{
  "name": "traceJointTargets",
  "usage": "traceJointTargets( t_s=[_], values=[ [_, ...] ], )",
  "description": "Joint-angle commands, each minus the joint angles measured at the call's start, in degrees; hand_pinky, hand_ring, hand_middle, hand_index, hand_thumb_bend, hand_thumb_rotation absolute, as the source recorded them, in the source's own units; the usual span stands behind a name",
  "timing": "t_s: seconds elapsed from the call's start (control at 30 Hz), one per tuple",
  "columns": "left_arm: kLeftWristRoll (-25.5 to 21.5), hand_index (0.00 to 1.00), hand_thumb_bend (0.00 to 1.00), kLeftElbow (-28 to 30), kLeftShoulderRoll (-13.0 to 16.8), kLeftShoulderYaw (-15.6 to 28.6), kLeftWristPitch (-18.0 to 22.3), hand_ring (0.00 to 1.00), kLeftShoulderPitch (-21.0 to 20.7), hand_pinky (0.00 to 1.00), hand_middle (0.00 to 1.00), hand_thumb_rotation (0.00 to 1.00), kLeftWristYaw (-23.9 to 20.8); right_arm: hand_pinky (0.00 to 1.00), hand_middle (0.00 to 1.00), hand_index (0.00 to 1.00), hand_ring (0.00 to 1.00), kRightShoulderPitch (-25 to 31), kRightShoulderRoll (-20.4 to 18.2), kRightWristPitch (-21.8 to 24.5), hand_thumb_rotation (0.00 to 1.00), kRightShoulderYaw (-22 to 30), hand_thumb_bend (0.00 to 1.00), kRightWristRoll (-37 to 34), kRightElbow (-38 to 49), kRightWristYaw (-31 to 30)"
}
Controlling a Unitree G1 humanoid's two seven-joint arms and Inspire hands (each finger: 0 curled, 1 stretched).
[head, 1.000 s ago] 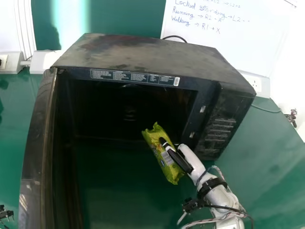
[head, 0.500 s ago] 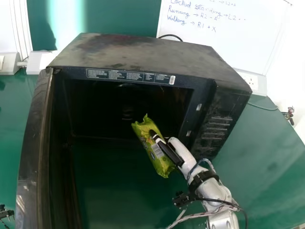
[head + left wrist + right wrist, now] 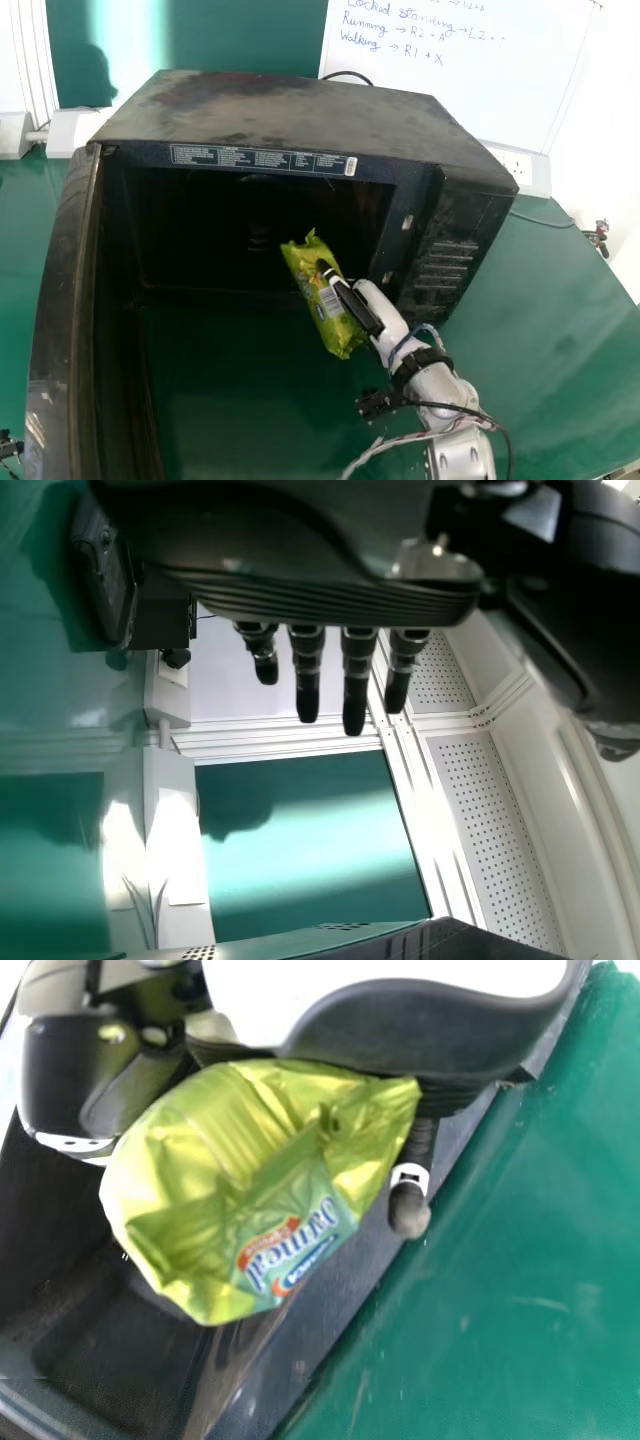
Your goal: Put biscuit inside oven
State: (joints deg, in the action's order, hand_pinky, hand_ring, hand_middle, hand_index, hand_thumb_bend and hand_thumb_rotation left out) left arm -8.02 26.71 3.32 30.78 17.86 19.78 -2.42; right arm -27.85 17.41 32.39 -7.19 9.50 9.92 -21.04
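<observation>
Green wrapping enclosed the biscuit packet (image 3: 310,282), which was tilted at the front of the oven (image 3: 290,110), its upper end toward the oven's opening. Right hand (image 3: 384,306): clamped on the packet, before the right part of the oven's opening. Left hand (image 3: 320,592): fingers extended, slightly apart, holding 0 items. Door (image 3: 58,330): open, at the oven's left side. Table (image 3: 545,330): beneath the oven. Whiteboard (image 3: 450,75): behind the oven.
</observation>
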Motion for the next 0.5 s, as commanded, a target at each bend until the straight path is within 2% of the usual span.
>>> traceJointTargets(
  t_s=[0.0, 0.17, 0.37, 0.47],
  values=[
    [-0.5, 0.97, 0.89, 0.4, 0.1, 0.3, 0.8, 0.92, 0.7, 0.96, 0.91, 1.0, 0.0, 0.08, 0.23, 0.47, 0.14, -1.9, -1.4, 0.1, 0.15, -0.6, 0.51, -1.1, -1.6, 0.1],
    [-0.3, 0.98, 0.9, 1.0, -0.2, 0.2, 0.6, 0.92, 1.1, 0.96, 0.91, 1.0, -0.1, 0.08, 0.22, 0.47, 0.14, -5.0, -1.9, 0.7, 0.15, -1.2, 0.51, -0.2, -5.4, 0.7],
    [-0.6, 0.98, 0.92, 1.1, 0.0, 0.3, 0.4, 0.92, 1.3, 0.96, 0.91, 1.0, 0.1, 0.07, 0.21, 0.47, 0.13, -7.7, -2.1, -2.4, 0.15, -1.3, 0.51, -0.5, -10.0, 0.5],
    [-0.4, 0.98, 0.92, 1.4, -0.1, 0.0, 0.2, 0.92, 1.3, 0.96, 0.91, 1.0, -0.1, 0.09, 0.22, 0.47, 0.15, -9.2, -2.1, -1.8, 0.15, -2.1, 0.51, 0.5, -11.5, 1.0]
  ],
)
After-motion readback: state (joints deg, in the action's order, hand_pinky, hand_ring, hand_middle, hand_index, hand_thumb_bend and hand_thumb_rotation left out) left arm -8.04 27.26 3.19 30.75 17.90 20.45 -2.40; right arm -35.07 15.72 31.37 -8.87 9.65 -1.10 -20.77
